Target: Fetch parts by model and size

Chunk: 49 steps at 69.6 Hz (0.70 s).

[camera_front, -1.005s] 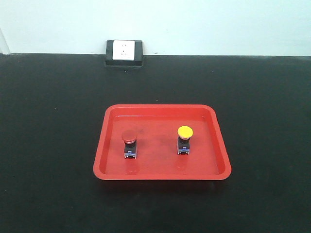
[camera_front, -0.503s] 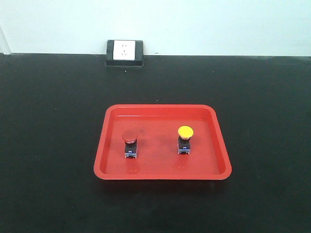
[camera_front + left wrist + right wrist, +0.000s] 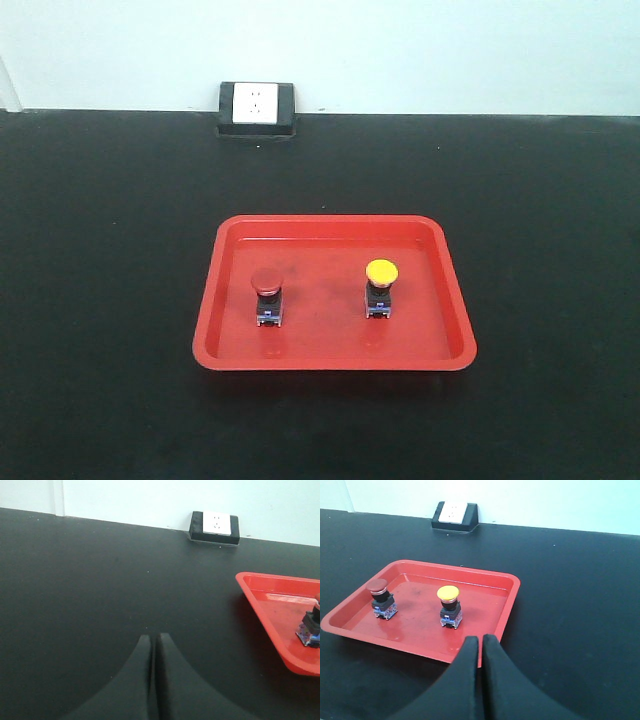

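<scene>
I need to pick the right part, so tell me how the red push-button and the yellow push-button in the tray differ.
Cap colour: the red push-button has a dark red mushroom cap; the yellow push-button has a bright yellow one.
Place: in the front view the red one stands in the left half of the red tray, the yellow one in the right half.
Shared: both stand upright, cap up, on similar blue-and-grey bases, apart from each other.

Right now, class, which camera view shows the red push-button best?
The right wrist view: the red push-button shows whole, close, cap and base clear. The front view shows it whole but smaller. The left wrist view catches only part of it at the picture's edge.
</scene>
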Motion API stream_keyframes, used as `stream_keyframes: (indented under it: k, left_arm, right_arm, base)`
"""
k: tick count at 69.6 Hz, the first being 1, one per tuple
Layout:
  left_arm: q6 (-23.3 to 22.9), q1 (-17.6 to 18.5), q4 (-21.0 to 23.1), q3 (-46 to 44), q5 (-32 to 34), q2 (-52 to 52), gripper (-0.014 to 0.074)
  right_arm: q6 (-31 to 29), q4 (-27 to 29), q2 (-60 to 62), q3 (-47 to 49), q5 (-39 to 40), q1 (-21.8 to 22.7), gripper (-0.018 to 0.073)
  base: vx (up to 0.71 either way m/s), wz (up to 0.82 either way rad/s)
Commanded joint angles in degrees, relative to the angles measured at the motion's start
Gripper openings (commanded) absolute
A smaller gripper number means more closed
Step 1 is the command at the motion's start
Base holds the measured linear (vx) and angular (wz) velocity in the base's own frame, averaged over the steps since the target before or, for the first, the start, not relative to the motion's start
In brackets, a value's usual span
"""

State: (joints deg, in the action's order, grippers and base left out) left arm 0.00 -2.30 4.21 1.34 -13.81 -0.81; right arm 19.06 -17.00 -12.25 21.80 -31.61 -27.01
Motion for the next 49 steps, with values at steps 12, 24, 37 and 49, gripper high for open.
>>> stream_keyframes:
  k: [12,24,37,49]
  left_arm:
    - [0.0,-0.16,0.51,-0.19,5.18,-0.45,0.0001]
    - [0.0,-0.16,0.51,-0.19,5.18,-0.36,0.0002]
    - [0.0,-0.16,0.51,-0.19,5.18,-0.36,0.0002]
    - [0.0,-0.16,0.51,-0.19,5.18,-0.36,0.0002]
  right_arm:
    - [-0.45,-1.14,-0.53,1.42,3.86,0.24,-0.0009]
    - [-0.45,-1.14,-0.53,1.42,3.86,0.24,-0.0009]
    - [-0.45,-1.14,-0.53,1.42,3.86,0.24,-0.0009]
    - [-0.45,-1.14,-0.53,1.42,3.86,0.24,-0.0009]
  base:
    - [0.0,0.0]
    - [0.0,0.0]
    - [0.0,0.0]
    - [0.0,0.0]
